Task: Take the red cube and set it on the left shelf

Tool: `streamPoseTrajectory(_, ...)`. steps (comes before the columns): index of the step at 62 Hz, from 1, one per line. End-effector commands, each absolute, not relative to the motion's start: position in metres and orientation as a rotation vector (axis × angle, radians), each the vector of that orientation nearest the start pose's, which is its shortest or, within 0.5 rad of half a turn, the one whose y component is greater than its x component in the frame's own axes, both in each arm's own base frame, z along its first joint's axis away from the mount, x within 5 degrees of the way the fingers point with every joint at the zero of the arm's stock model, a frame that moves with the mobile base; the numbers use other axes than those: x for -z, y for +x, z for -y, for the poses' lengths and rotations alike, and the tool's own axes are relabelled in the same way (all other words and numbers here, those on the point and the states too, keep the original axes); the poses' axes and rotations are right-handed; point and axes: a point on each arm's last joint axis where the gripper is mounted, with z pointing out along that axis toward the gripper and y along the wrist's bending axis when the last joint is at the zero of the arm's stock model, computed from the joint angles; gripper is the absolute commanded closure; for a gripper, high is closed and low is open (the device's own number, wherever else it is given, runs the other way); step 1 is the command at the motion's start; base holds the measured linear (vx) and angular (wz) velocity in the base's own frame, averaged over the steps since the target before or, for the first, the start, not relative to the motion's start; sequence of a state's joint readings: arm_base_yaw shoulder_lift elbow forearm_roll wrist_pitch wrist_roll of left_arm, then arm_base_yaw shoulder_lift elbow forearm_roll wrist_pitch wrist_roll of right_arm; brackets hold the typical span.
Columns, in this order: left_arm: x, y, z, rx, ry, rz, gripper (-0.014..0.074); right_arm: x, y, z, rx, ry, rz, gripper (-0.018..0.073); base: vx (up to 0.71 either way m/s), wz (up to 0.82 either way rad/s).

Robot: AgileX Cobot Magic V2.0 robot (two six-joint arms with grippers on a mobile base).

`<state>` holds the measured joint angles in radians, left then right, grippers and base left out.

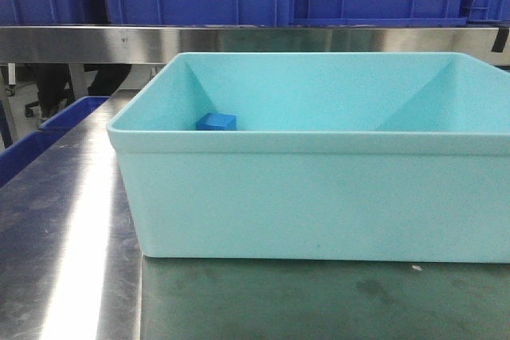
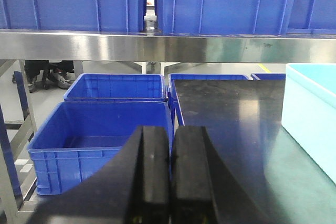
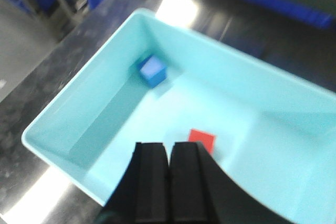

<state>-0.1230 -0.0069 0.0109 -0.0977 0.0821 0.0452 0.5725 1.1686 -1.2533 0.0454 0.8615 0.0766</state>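
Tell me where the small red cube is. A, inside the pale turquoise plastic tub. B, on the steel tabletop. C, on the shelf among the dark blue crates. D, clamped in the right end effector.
A: in the right wrist view the small red cube lies on the floor of the pale turquoise plastic tub, apart from the small blue cube; the right end effector is shut, empty.

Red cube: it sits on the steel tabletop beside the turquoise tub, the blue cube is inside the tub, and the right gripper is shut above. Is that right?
One thing is wrong. The red cube lies inside the turquoise tub, on its floor and apart from the blue cube, not on the steel tabletop. The right wrist view shows this. The rest holds: the right gripper is shut, above the tub.
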Motion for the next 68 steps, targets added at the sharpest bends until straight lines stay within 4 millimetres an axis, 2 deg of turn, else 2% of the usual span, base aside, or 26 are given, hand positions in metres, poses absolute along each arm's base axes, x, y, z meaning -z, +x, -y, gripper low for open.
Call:
streamPoseTrajectory(1, -0.203, 0.056, 0.007, 0.153, 0.049, -1.490, 0.0496, -0.407, 0.214, -0.144, -0.433, -0.499, -2.200, 0.0505, 0.00, -0.02)
streamPoseTrajectory(7, -0.203, 0.056, 0.007, 0.153, 0.049, -1.490, 0.0495, -0.384, 0.234, -0.156, -0.395, -0.492, -2.287, 0.0505, 0.00, 0.00)
streamPoseTrajectory(14, -0.203, 0.056, 0.007, 0.153, 0.049, -1.490, 0.0496, -0.366, 0.248, -0.164, -0.365, -0.507, -2.343, 0.0474, 0.00, 0.00)
streamPoseTrajectory(28, -0.203, 0.056, 0.007, 0.153, 0.049, -1.490, 0.0496, -0.350, 0.260, -0.171, -0.361, -0.480, -2.394, 0.0172, 0.00, 0.00)
streamPoseTrajectory(36, -0.203, 0.056, 0.007, 0.153, 0.049, -1.490, 0.0496, -0.341, 0.264, -0.174, -0.354, -0.471, -2.427, 0.0057, 0.00, 0.00)
streamPoseTrajectory(55, -0.203, 0.056, 0.007, 0.153, 0.049, -1.490, 0.0495, -0.309, 0.286, -0.170, -0.273, -0.444, -2.550, 0.0029, 0.00, 0.00)
streamPoseTrajectory(68, -0.203, 0.056, 0.007, 0.153, 0.049, -1.490, 0.0495, -0.295, 0.299, -0.171, -0.264, -0.423, -2.560, 0.0029, 0.00, 0.00)
